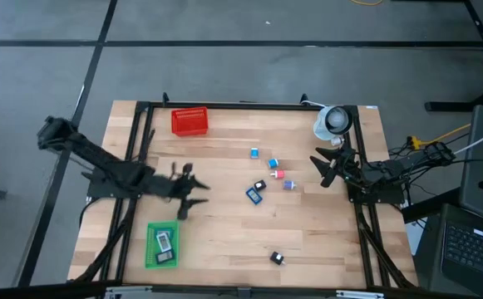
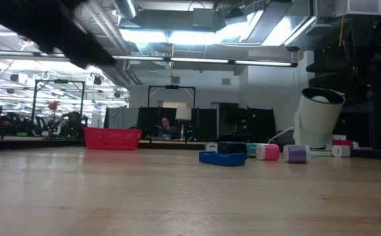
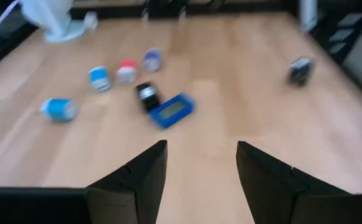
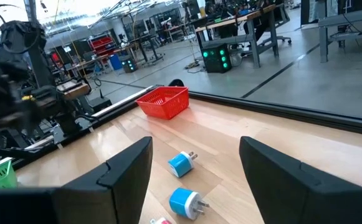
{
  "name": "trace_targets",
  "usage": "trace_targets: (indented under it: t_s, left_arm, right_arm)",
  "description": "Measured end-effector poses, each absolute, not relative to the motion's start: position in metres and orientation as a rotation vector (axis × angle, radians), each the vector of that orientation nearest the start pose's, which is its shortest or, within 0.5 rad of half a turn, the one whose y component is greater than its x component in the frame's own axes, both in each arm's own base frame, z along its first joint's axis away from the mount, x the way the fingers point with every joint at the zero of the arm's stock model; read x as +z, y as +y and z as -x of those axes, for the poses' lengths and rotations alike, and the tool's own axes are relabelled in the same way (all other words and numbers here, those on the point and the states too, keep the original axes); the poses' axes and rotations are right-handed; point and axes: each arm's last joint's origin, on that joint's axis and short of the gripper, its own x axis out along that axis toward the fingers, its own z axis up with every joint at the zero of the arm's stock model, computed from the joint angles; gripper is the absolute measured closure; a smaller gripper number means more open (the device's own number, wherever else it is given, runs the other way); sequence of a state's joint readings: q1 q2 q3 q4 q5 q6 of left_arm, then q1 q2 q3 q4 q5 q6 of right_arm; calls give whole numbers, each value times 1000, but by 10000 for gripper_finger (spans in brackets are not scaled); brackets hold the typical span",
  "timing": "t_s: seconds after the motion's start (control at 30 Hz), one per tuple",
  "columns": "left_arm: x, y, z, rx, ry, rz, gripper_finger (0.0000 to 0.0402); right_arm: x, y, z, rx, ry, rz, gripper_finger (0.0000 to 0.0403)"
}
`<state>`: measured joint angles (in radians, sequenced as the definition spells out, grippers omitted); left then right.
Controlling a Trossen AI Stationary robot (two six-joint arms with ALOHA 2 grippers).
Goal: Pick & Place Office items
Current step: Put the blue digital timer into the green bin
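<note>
A: What sits nearest the lens?

B: In the left wrist view, the left gripper [image 3: 200,171]: its two dark fingers [image 3: 144,177] stand apart with bare wood between them, holding nothing. From above, that left gripper [image 1: 193,193] hangs over the table's left half, beyond the flat green tray [image 1: 151,247] and nearer the centre.

A: And the office items?

B: Scattered mid-table, ahead of those fingers. A flat blue rectangular piece [image 3: 171,111] touches a small black block [image 3: 146,95]; in the high view the pair lie at the centre [image 1: 253,195]. Beyond them are a pink-capped white plug [image 1: 278,174], a purple one [image 1: 289,185] and two blue plug adapters [image 1: 254,153] [image 1: 273,164]. Another small black piece [image 1: 277,258] lies well apart, toward the table's near edge. A white piece and a dark-framed one rest in the green tray [image 1: 163,242].

A: From table height?

B: The blue flat piece [image 2: 221,158] with the black block on its far side, then the pink [image 2: 267,152] and purple [image 2: 297,153] cylinders beside it.

A: The other arm?

B: The right gripper [image 1: 327,169] waits at the right edge, fingers parted, gripping nothing; its wrist view shows the two blue adapters [image 4: 181,164] [image 4: 185,203] between its fingers [image 4: 128,174].

A: Further out?

B: A red mesh basket [image 1: 189,121] at the far-left part of the light wooden table [image 1: 224,241], and a white desk lamp [image 1: 331,122] at the far-right corner.
</note>
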<state>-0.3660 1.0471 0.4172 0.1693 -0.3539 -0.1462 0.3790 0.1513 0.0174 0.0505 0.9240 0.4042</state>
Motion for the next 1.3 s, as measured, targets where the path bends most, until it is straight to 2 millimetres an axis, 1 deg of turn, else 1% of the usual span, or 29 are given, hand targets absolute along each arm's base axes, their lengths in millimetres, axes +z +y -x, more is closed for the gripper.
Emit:
trace_targets:
  t_s: [0.1, 0.2, 0.4, 0.5, 0.67, 0.8, 0.9, 1.07, 1.3]
  left_arm:
    - [194, -41, -210, 15, 496, -56, 215]
    - [196, -23, -224, -19, 546, -77, 215]
    - [187, -1, -255, -117, 777, -196, 215]
    - [176, 4, -275, -171, 879, -274, 215]
    - [156, 8, -310, -251, 993, -385, 215]
    - [143, 9, -339, -290, 1018, -449, 215]
    - [139, 10, -358, -311, 1033, -487, 215]
    - [135, 16, -376, -340, 1073, -542, 215]
    - [138, 22, -384, -397, 1045, -564, 215]
  right_arm:
    - [163, 14, -97, -549, -43, -345, 156]
    - [163, 14, -97, -550, -42, -347, 156]
    - [163, 14, -97, -550, -43, -348, 156]
    - [163, 14, -97, -549, -43, -349, 156]
    - [163, 14, -97, -549, -47, -360, 156]
    - [163, 14, -97, -549, -50, -371, 156]
    - [163, 14, -97, -548, -50, -371, 156]
    - [163, 14, -97, -523, -44, -374, 156]
    - [163, 14, -97, -523, -45, -376, 156]
